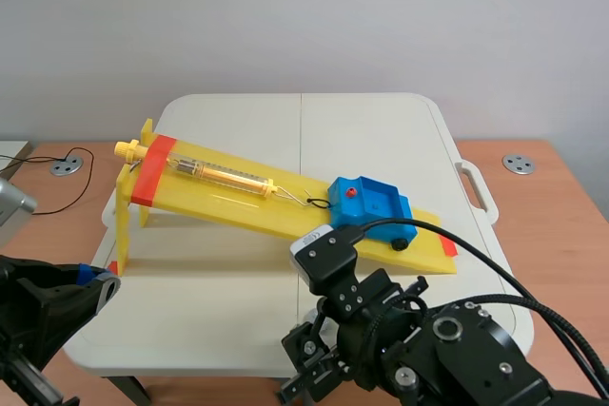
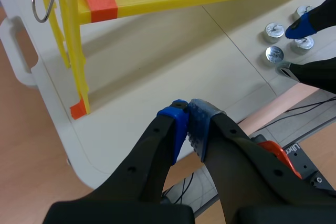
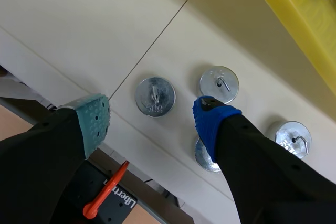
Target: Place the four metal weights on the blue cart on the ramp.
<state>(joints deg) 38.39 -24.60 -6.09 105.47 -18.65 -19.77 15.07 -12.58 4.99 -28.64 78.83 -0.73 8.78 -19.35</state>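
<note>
Metal weights, four small silver discs with hooks on top, lie in a loose cluster on the white table. They are close to its near edge, just beside the low end of the yellow ramp. The blue cart sits low on that ramp, hooked to a spring scale lying up the slope. In the scene view the right arm hides the weights.

The right gripper hangs over them with fingers spread wide, holding nothing. One weight lies just ahead between the fingers, and the blue-padded finger covers part of another.

The left gripper has its pads pressed together on nothing, near the table's corner by the ramp's tall leg, well apart from the weights. A stretch of tabletop runs under the slope between that leg and the cluster.
</note>
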